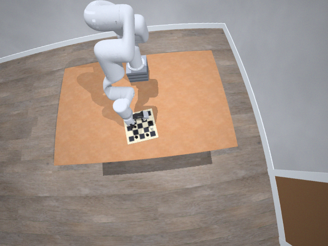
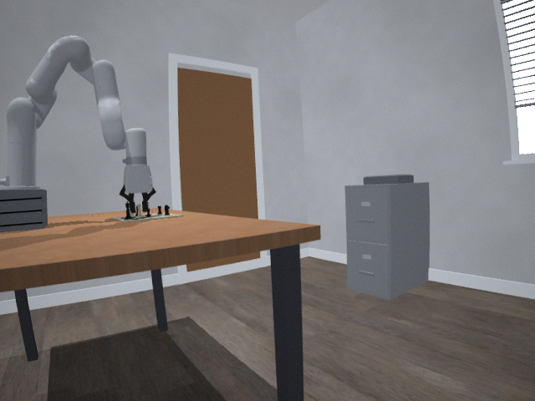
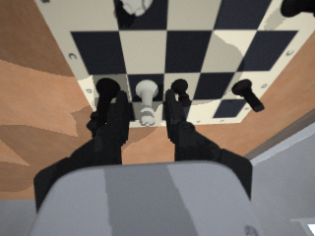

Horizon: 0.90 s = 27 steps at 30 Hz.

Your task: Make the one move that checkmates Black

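As the arm hangs low over the near rim of the board, this is how things stand, left to right:

Black piece (image 3: pixel 105 93): just left of the gripper, beside its left finger.
Gripper (image 3: pixel 148 115): parted, holding nothing; its fingers flank the white piece with a gap on each side.
White piece (image 3: pixel 146 100): upright between the fingers, on a dark square one row in from the edge.
Black pieces (image 3: pixel 180 90) and (image 3: pixel 247 93): right of the gripper, same row.
Board (image 1: pixel 128 139): under the gripper, on the orange surface (image 1: pixel 185 105).
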Each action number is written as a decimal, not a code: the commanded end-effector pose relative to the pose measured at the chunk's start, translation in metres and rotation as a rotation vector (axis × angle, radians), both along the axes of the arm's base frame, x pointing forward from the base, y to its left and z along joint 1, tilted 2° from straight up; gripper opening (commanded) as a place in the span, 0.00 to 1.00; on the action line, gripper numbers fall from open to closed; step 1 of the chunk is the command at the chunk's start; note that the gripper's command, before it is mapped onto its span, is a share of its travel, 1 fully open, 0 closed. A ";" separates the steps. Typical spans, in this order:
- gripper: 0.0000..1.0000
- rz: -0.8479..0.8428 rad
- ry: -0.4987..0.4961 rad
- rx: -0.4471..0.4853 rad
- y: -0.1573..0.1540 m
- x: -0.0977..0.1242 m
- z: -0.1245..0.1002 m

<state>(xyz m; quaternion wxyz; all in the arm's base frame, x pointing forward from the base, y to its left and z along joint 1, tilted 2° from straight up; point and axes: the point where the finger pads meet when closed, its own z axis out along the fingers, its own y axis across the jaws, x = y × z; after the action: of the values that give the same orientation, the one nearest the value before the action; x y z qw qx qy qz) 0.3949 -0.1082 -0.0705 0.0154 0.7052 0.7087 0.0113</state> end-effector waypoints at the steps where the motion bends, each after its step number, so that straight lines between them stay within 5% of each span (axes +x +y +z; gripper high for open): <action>1: 0.42 0.000 -0.003 -0.001 0.000 0.001 0.001; 11: 0.42 0.000 -0.003 -0.001 0.000 0.001 0.009; 27: 0.42 0.000 -0.003 -0.001 0.000 -0.002 0.075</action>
<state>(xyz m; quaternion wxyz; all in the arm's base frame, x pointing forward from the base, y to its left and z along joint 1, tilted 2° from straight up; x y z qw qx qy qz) 0.3935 -0.1081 -0.0160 0.0160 0.7052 0.7087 0.0117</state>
